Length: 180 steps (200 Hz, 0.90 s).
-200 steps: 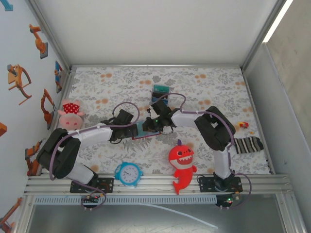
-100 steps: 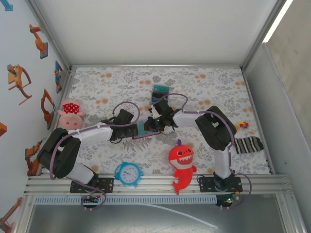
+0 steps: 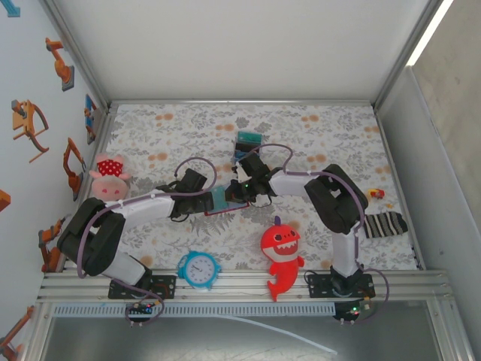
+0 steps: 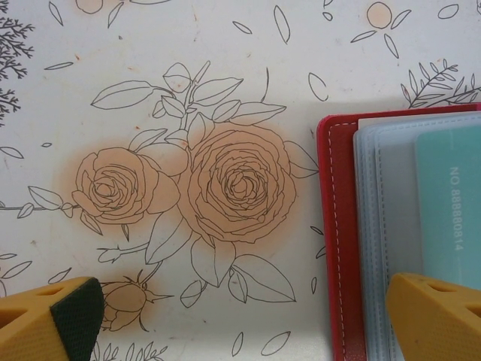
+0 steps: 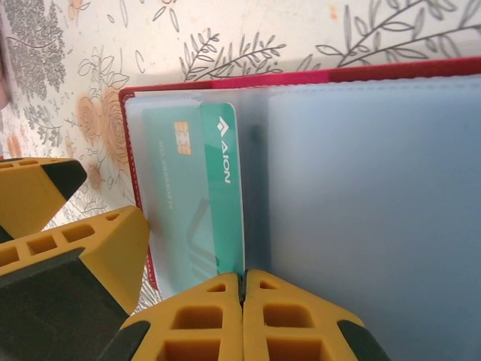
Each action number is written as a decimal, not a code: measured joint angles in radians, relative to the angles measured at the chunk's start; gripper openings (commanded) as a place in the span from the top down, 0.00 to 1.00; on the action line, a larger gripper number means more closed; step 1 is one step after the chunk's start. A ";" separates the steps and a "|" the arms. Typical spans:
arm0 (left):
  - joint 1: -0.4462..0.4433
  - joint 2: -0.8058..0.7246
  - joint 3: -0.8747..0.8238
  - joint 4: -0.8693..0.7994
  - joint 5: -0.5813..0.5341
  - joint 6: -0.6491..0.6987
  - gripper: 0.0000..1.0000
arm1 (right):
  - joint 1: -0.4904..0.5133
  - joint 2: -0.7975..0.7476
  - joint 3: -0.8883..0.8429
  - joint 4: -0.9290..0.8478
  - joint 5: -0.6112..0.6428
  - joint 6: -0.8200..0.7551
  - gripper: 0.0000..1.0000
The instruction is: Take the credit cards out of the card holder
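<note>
Right fingers [image 5: 203, 312] pinch the teal card [image 5: 223, 203] endwise, its length pointing away.

You have a red shark toy [image 3: 281, 254] and a blue alarm clock [image 3: 199, 269] at the near table [image 3: 331, 131] edge, a pink plush [image 3: 110, 178] at the left and a striped sock [image 3: 383, 223] at the right.

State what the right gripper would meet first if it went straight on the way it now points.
The teal plastic credit card marked AION, tucked in the dark red leather-like card holder. The shut right gripper points at its near edge and may be touching it; depth is unclear.
</note>
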 measured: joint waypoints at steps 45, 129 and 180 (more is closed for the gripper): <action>0.000 0.000 0.003 -0.001 -0.001 0.008 0.03 | -0.002 -0.015 0.002 -0.051 0.036 -0.025 0.97; 0.000 -0.001 0.042 -0.013 -0.006 0.059 0.03 | -0.004 -0.021 0.006 -0.079 0.056 -0.034 0.97; -0.002 0.000 0.053 -0.006 0.000 0.090 0.03 | -0.004 -0.021 0.006 -0.079 0.056 -0.034 0.97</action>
